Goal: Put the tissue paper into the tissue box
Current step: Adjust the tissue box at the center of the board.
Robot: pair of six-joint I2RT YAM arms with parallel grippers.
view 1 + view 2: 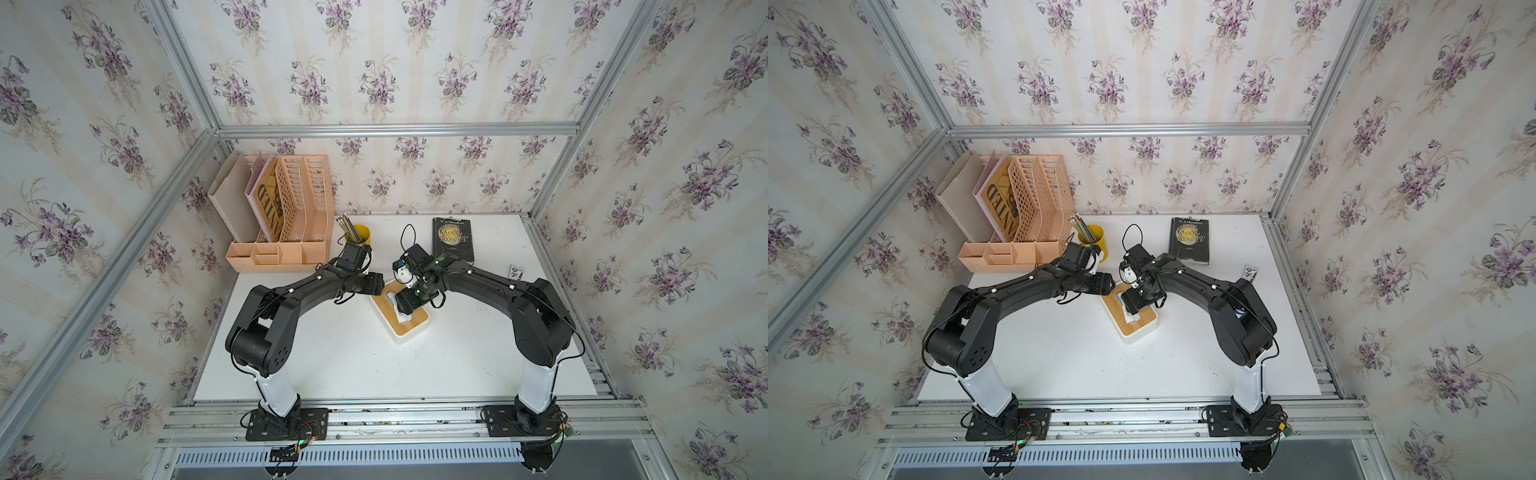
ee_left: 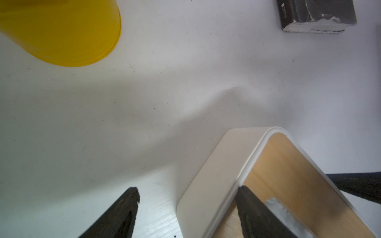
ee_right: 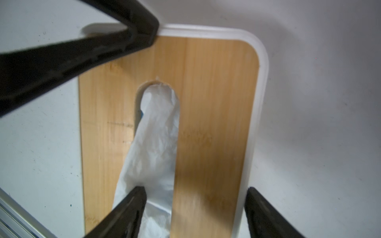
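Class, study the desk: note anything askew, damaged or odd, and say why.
The tissue box sits diagonally to the edges of the table, with tissue paper trailing loosely from its slot. One edge of the book looks chipped, white showing through the dark cover. Nothing is spilled.

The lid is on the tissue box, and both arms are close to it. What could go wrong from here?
1. The tissue paper poking through the lid lies beside one of the open right jaws; rising, it might catch and pull the tissue out.
2. One of the open left jaws sits at the lid's edge; a sideways move may shift the lid or the tissue box.
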